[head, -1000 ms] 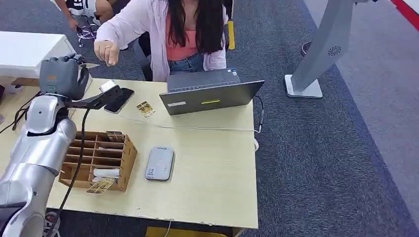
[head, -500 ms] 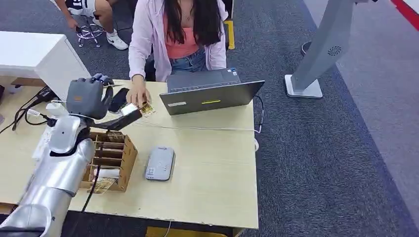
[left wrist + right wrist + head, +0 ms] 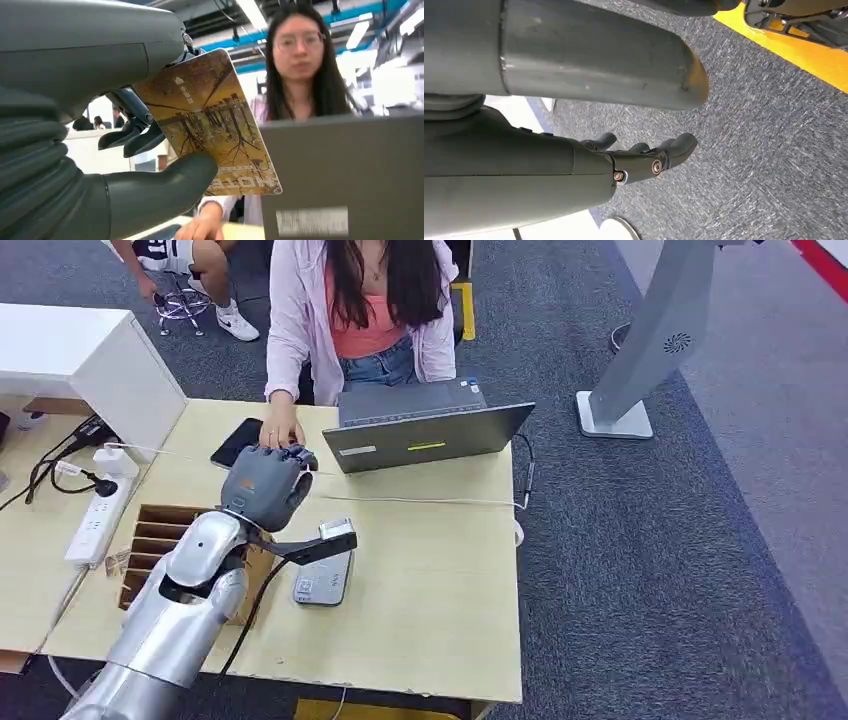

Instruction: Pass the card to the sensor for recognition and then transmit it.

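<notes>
My left hand (image 3: 265, 485) hovers over the table just behind the grey card reader (image 3: 325, 580), in front of the laptop. In the left wrist view the thumb (image 3: 160, 190) and fingers pinch a golden-brown card (image 3: 210, 125) printed with a tree pattern, held upright facing the laptop lid. The hand's back hides the card in the head view. A black bracket on my left wrist covers the reader's far end. My right hand (image 3: 644, 160) hangs beside my body over grey carpet, fingers loosely extended, holding nothing.
A person in a pink shirt sits behind the table, one hand (image 3: 279, 430) resting beside a black phone (image 3: 235, 442). An open laptop (image 3: 430, 430) and its white cable lie at the back. A wooden slotted organizer (image 3: 150, 535) and a power strip (image 3: 98, 510) are to the left.
My left arm swung from the table's far left corner rightwards and nearer, ending behind the card reader. The person's raised hand came down onto the table by the phone.
</notes>
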